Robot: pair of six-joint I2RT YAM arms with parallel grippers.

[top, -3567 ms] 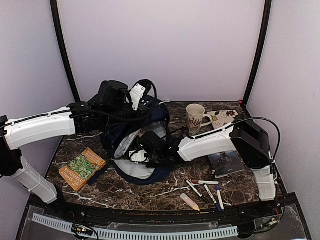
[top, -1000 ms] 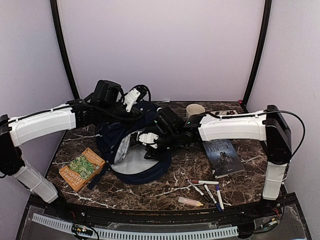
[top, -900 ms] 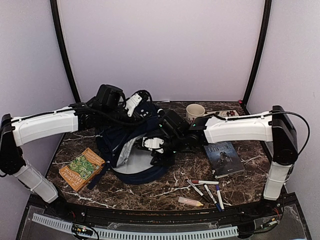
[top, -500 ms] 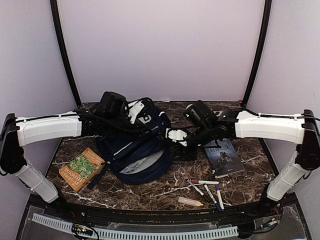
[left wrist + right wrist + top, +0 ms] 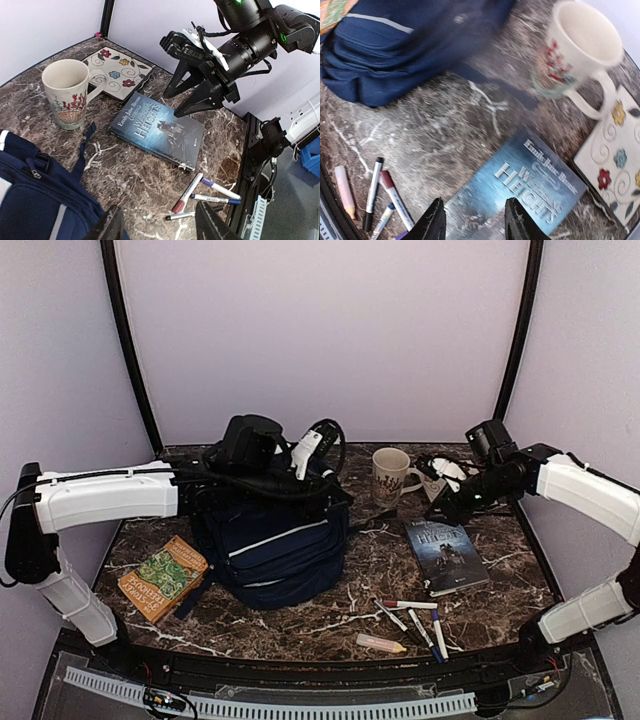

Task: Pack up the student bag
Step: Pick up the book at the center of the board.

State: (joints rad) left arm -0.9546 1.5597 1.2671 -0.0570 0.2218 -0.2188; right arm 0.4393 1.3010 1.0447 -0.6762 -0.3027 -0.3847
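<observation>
Dark marble table (image 5: 300, 625), lilac walls. The student bag (image 5: 275, 550) slumps near centre; can't see inside. Packing looks barely started: green book (image 5: 163, 577) at 8 o'clock, novel (image 5: 445, 554) at 3, pens (image 5: 412, 620) at 5, all out. Left jaws gape empty by the bag's top. Right jaws are spread and empty above the novel.

mug (image 5: 389, 476) 1 o'clock | floral plate (image 5: 447, 474) 2 o'clock | dark book (image 5: 447, 554) 3 o'clock | markers (image 5: 410, 618), pink crayon (image 5: 379, 643) 5 o'clock | green book (image 5: 164, 577) 8 o'clock
</observation>
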